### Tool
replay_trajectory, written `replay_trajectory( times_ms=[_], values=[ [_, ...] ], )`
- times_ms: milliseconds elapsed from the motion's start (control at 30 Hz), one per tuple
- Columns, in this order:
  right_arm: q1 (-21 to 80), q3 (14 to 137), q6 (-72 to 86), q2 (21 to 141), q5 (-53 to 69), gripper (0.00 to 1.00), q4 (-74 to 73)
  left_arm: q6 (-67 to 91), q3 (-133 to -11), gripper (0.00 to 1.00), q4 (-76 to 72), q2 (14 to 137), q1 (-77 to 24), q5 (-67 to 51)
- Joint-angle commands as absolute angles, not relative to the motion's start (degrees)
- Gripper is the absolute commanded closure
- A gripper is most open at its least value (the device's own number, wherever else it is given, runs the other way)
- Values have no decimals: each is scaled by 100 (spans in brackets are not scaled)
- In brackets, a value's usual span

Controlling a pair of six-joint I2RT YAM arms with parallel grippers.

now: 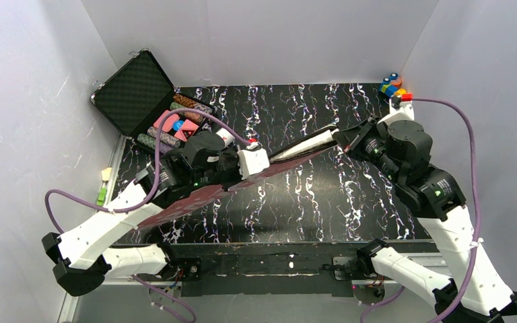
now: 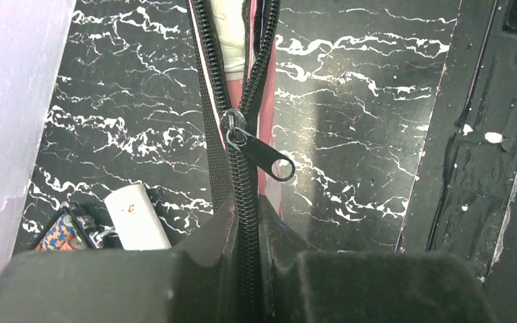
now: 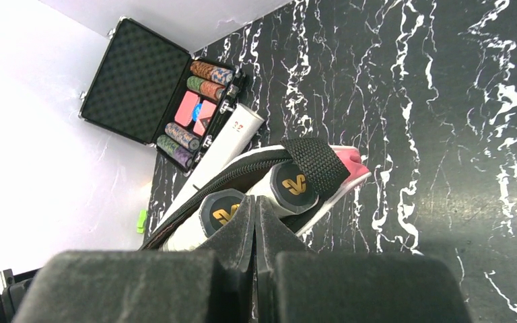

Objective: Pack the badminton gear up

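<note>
Top: racket bag (image 1: 188, 202) ran diagonally across counter (image 1: 309, 202), open poker-chip case (image 1: 141, 94) at far left. Left wrist: my left fingers (image 2: 232, 229) were clamped on the bag's zipper track, puller (image 2: 262, 153) just beyond them, white tube (image 2: 138, 219) alongside. Right wrist: my right fingers (image 3: 249, 215) were shut just in front of the bag's open end, two racket handles (image 3: 295, 185) poking out.

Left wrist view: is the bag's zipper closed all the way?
No. Past the slider the two rows of teeth on the bag split apart, and a white racket handle shows in the gap.
</note>
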State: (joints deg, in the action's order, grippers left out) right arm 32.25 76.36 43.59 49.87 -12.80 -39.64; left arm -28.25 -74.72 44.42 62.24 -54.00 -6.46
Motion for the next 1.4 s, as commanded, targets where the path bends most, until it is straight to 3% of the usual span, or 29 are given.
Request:
replay_trajectory(
  times_ms=[0, 233, 433, 933, 1367],
  values=[
    [3278, 7309, 4720, 4986, -548, 99, -3702, -2855, -7704, 100, 3599, 6032, -5397, -850],
    [2759, 7563, 4270, 4895, -979, 99, -4578, -2830, -7684, 100, 3569, 5959, -5274, -924],
    [2136, 7462, 3964, 4618, -385, 99, -4622, -2815, -7613, 100, 3579, 5885, -5188, -981],
    [2092, 8663, 3720, 4803, -527, 99, -4446, -2813, -7532, 100, 3659, 5832, -5137, -1112],
    [2085, 8359, 3850, 5100, -231, 99, -3879, -2829, -7542, 100, 3717, 5823, -5115, -1246]
  ],
)
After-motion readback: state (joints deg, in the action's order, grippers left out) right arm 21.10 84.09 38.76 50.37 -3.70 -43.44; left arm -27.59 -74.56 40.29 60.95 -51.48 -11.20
